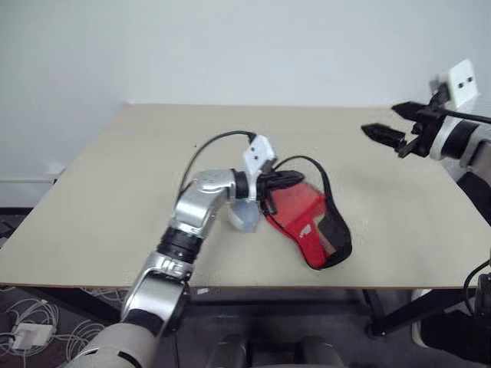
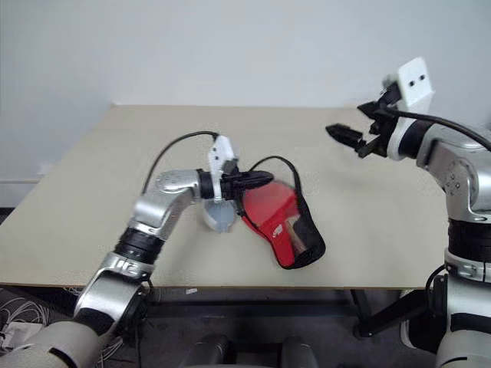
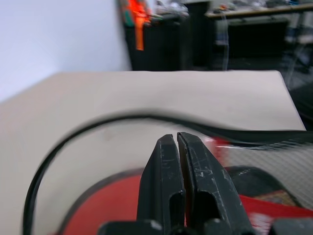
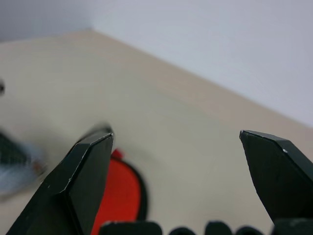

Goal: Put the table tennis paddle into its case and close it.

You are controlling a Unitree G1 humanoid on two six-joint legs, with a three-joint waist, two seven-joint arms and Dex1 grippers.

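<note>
Nearest the camera, the left gripper (image 1: pixel 288 178) hangs just over the case (image 1: pixel 311 226), fingers pressed together on nothing, its black cable arcing over the table (image 1: pixel 100 199). Red-fronted with black mesh, the case lies mid-table toward the front edge, with a whitish, translucent object showing beneath the wrist. Well apart, the right gripper (image 2: pixel 349 138) hovers spread wide, empty.
</note>
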